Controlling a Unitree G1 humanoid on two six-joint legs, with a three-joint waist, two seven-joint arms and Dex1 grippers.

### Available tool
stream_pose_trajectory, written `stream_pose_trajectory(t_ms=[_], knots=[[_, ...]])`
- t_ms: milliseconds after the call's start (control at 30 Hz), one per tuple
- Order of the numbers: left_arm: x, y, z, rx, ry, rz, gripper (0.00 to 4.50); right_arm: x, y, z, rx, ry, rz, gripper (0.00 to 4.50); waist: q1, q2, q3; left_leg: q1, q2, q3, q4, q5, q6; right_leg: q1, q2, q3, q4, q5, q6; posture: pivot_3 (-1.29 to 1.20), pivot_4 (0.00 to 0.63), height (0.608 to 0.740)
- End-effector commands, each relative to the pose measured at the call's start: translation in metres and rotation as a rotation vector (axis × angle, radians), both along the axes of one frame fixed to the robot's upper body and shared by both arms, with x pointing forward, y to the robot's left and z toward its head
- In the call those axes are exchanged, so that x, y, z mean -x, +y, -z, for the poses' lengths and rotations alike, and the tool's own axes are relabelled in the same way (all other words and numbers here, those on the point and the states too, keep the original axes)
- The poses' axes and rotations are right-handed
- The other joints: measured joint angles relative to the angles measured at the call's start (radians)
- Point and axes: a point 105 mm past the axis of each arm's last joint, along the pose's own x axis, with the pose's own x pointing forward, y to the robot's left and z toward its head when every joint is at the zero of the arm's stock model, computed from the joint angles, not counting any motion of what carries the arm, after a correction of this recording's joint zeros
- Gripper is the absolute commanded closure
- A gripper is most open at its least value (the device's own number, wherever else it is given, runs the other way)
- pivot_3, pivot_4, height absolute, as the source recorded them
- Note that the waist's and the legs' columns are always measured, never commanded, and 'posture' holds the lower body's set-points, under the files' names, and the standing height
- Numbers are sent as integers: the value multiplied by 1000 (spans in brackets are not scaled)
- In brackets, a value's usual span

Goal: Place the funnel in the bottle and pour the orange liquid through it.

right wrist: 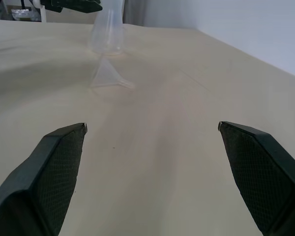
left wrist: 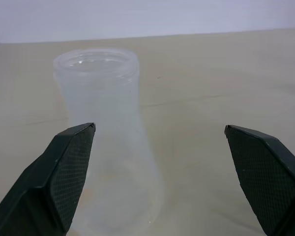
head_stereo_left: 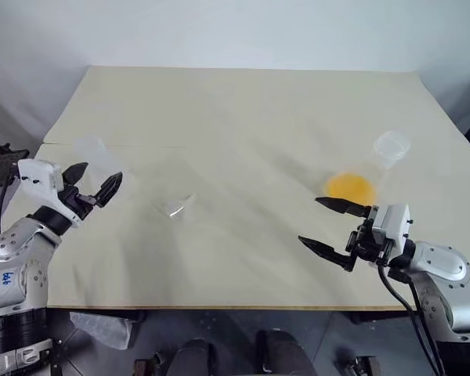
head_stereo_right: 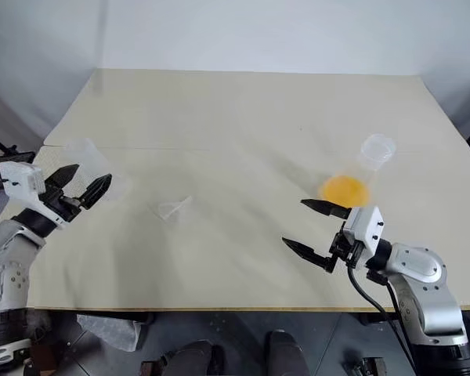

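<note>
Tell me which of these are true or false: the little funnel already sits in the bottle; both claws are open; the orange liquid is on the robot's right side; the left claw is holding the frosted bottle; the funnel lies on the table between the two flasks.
1. The funnel already sits in the bottle. False: it lies on its side on the table, apart from the bottle.
2. Both claws are open. True: the left gripper and the right gripper stand wide open and empty.
3. The orange liquid is on the robot's right side. True: it is in the clear flask there.
4. The left claw is holding the bottle. False: its fingers are spread just short of the bottle, not closed on it.
5. The funnel lies between the two flasks. True.
</note>
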Motion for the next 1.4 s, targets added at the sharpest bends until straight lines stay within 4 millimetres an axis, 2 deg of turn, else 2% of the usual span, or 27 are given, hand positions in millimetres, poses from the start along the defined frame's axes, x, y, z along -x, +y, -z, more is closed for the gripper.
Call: stream_pose_trajectory(t_ms=[33, 100, 200, 433, 600, 800, 1133, 1233, 1400], knots=[[7, 4, -8, -14, -44, -38, 14, 4, 0, -11, -4, -61, 3, 0, 0, 0, 0, 0, 0, 0, 0, 0, 0, 0, 0, 0, 0, 0, 0, 0, 150, 740], [10, 12, -8, -21, -53, -95, 14, 4, -1, -10, -6, -62, 8, 0, 0, 0, 0, 0, 0, 0, 0, 0, 0, 0, 0, 0, 0, 0, 0, 0, 150, 740], [7, 13, -12, -3, -74, -116, 14, 3, 0, -10, -5, -61, 6, 0, 1, 0, 0, 0, 0, 0, 0, 0, 0, 0, 0, 0, 0, 0, 0, 0, 150, 740], [-13, 6, -15, -1, -82, -115, 14, 1, 2, -11, -2, -64, -1, 0, 21, 0, 0, 0, 0, 0, 1, 0, 0, 0, 0, 0, -1, 0, 0, 0, 150, 740], [-26, 9, -17, 6, -85, -141, 14, 1, 2, -12, -3, -69, 4, 0, 24, 0, 0, 0, 0, 0, 1, 0, 0, 0, 0, -1, 1, 0, 0, 0, 150, 740], [-35, 1, -20, 9, -101, -112, 14, 2, 1, -11, -6, -70, 15, 0, 24, 0, 0, 0, 0, 0, 1, 0, -1, 0, 0, -1, 2, 0, 0, 0, 150, 740], [-46, -1, -23, -14, -108, -97, 14, 3, 2, -10, -15, -70, 34, 0, 24, 0, 0, 0, 0, 0, 2, 0, -1, 0, 0, -1, 2, 0, 0, 0, 150, 740], [-48, 1, -22, -33, -93, -100, 614, 3, 3, -10, -16, -70, 36, 0, 24, 0, 0, 0, 0, 0, 2, 1, -1, 0, 0, -1, 2, 0, 0, 0, 150, 740], [-48, 1, -25, -25, -110, -89, 2114, 3, 3, -10, -21, -71, 42, 0, 24, 0, 0, 0, 0, 0, 2, 1, -1, 0, 0, -1, 2, 0, 0, 0, 150, 740]])
